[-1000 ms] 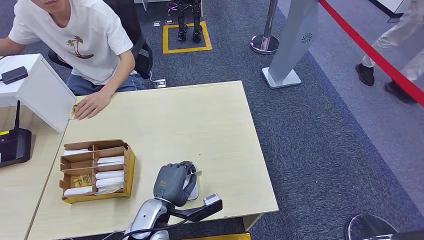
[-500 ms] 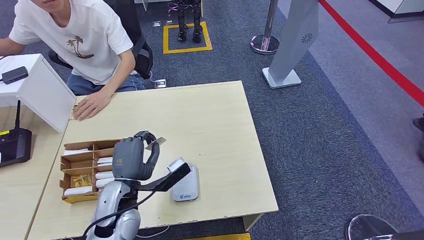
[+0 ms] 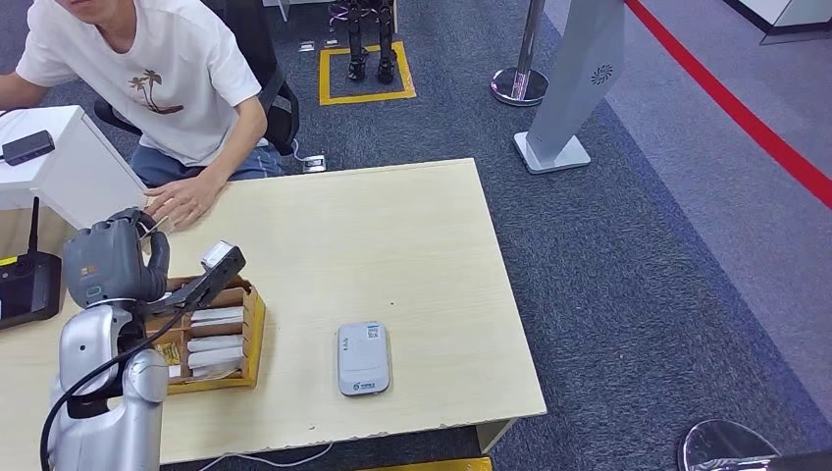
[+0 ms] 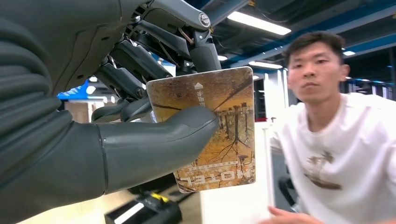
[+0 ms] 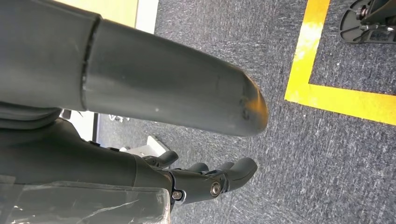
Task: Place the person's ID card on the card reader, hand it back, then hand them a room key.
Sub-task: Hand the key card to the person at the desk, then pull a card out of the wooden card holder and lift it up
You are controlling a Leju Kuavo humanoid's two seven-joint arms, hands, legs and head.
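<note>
Pinching ID card (image 4: 212, 130) | left hand (image 3: 110, 260) | thumb over face

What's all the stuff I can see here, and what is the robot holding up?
Card: one, brown tree print, pinched in the left hand.
Card reader: one, grey-white, near table edge.
Cardboard organiser: one, brown, white cards inside, on table.
Table: one, light wood.
Black device: one, side desk.
Stanchions: two, silver, on carpet.
Person: one, white shirt, seated, hand on table.
Left hand: grey, raised toward the person.
Right hand: dark grey, over carpet.
</note>
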